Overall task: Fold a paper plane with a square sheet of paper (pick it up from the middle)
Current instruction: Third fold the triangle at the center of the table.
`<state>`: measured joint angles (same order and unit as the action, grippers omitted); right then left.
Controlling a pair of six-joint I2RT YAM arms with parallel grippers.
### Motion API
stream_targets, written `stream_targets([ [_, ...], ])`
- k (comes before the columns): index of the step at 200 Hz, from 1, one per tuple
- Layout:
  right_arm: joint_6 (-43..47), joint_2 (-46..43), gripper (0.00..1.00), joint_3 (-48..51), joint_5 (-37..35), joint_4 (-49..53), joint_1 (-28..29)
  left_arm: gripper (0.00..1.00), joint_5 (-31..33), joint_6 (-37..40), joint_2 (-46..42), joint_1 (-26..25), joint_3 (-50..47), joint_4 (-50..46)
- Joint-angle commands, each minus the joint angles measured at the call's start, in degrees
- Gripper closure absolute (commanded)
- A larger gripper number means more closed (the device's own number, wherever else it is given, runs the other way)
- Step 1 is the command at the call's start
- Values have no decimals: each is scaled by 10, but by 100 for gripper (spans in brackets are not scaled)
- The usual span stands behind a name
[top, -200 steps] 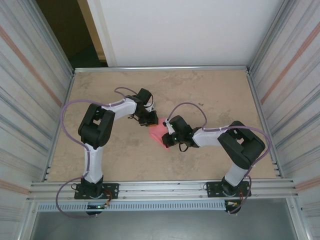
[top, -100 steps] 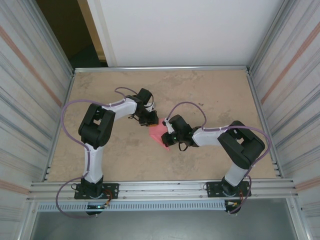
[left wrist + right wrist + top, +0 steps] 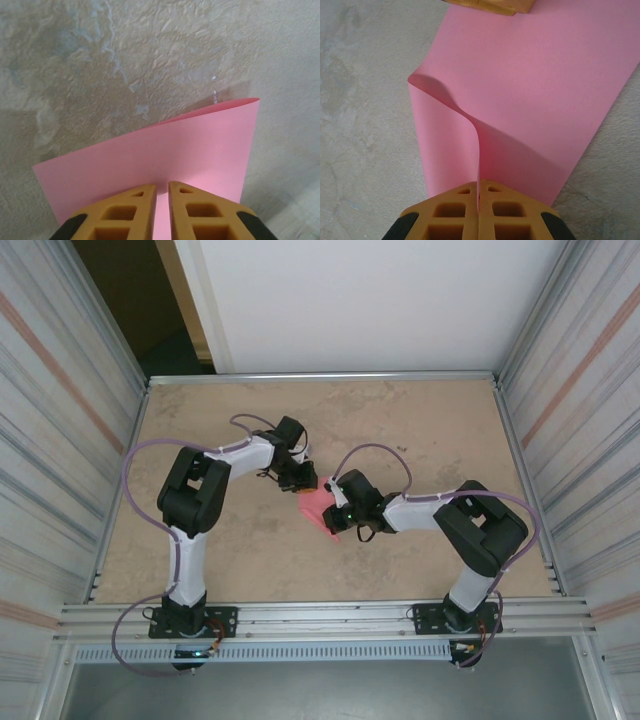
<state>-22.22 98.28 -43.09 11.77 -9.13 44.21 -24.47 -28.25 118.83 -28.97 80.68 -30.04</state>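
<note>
Right claw (image 3: 478, 196) is clamped on the near edge of the paper (image 3: 530, 95), which buckles into a raised ridge at the pinch. Left claw (image 3: 161, 192) sits at the opposite edge, jaws a slit apart on the sheet, not pinching it. Paper lies between both claws mid-surface.

Risks: pulling apart may tear it; uneven pull skews the crease; the loose left pinch may slip.

Surface (image 3: 420, 430) is mottled beige, aluminium-framed. Corrugated panels flank it, white wall (image 3: 380, 300) behind, dark doorway (image 3: 130, 310) at far left.

Matt pink paper (image 3: 530, 95), rough table (image 3: 150, 60)
</note>
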Motion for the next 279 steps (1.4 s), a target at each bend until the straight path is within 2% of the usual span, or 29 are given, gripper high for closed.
stream_targets([
  [1,4,2,100,-8,-1,24,-3,81,5,1,-13,-3,4,-17],
  [23,-2,-3,100,-8,5,25,-5,76,-6,-22,-55,6,-12,18],
  [49,-12,-4,100,-10,13,26,-9,74,-34,-44,-80,15,-45,56],
  [75,-19,-4,100,-15,22,29,-12,79,-59,-47,-75,14,-70,66],
  [117,-24,-1,100,-21,32,36,-12,83,-66,-42,-57,9,-91,61],
  [186,-28,-12,100,-29,36,57,-13,85,-29,-23,-25,3,-80,22],
  [279,-20,-5,100,-42,23,73,-14,85,-28,-18,-16,2,-72,17],
])
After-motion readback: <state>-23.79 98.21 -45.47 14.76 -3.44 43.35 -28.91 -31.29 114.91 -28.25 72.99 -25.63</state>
